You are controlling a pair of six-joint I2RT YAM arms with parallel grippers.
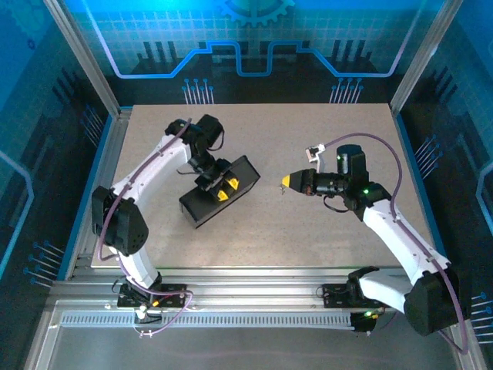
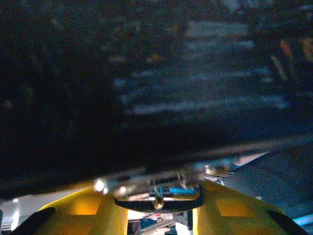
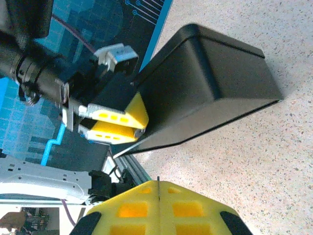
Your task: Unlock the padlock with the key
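- Pinching the key (image 3: 158, 179) edge-on in clenched right jaws, above the desk (image 1: 308, 239), right of the box (image 3: 220, 73).
- Pressing slightly parted left jaws against the closed box's edge; unclear whether grasping.

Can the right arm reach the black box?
Probably yes: bare table lies between the right gripper, holding the key, and the black box; the left gripper is at the box.
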